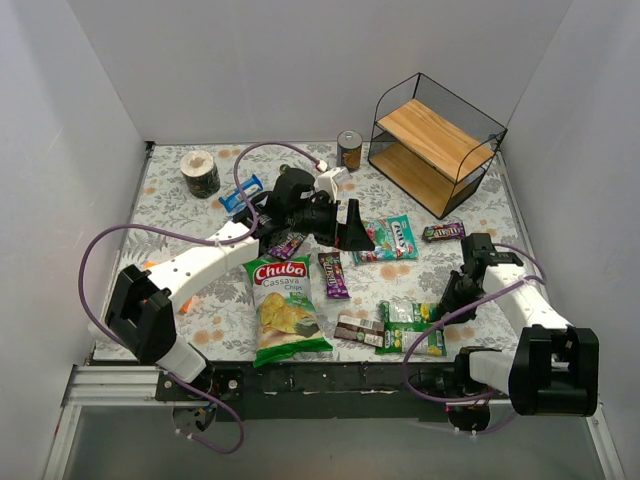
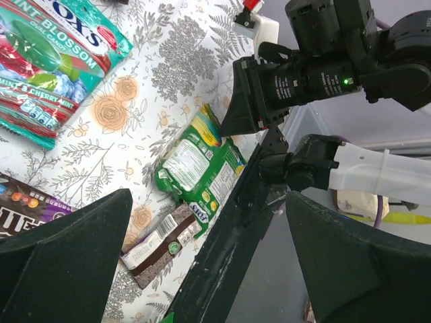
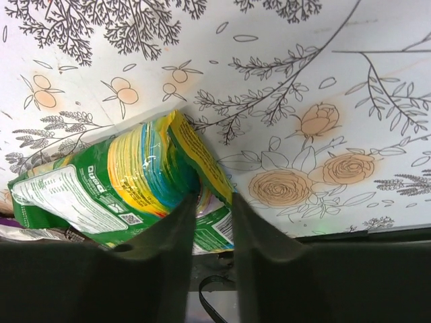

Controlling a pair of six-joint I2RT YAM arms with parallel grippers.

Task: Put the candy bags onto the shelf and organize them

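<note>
Currently gripping green-and-white candy bag (image 3: 114,182) with right gripper (image 3: 214,202) near table (image 3: 323,81) front edge, hovering left gripper (image 2: 209,198) wide apart beside teal bag (image 2: 47,60).

The floral-print table (image 1: 400,288) carries the shelf (image 1: 435,140) at its far right corner, a can (image 1: 349,150) beside it, a Chuba chips bag (image 1: 283,308) near the front, a teal candy bag (image 1: 390,238) mid-table, and green-and-white candy bags (image 1: 412,328) by the front edge.

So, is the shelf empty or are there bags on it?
Empty. In the top view both wooden boards of the shelf are bare, no packet on either.
</note>
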